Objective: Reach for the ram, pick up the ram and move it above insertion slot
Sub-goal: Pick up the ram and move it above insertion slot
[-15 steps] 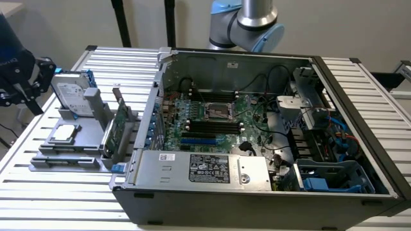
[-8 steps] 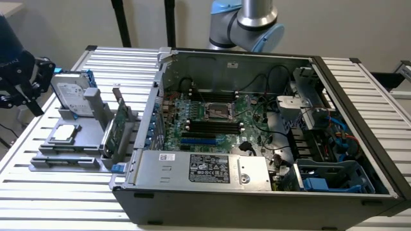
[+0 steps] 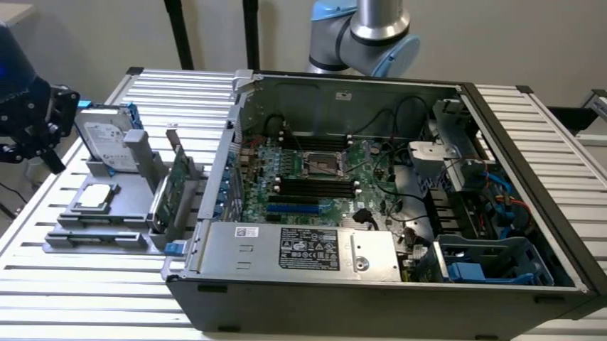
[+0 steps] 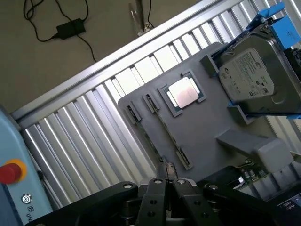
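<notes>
1 ram (image 4: 168, 134): stands on edge in the grey holder tray (image 4: 207, 127), near the CPU (image 4: 184, 92).
Long axis: runs straight away from the gripper (image 4: 166, 167), near end just ahead of its tips.
Jaws: drawn close together, gripping nothing.

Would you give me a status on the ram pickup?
Gripper shut, empty. Ram on edge in grey holder, untouched. Nothing between them.
</notes>
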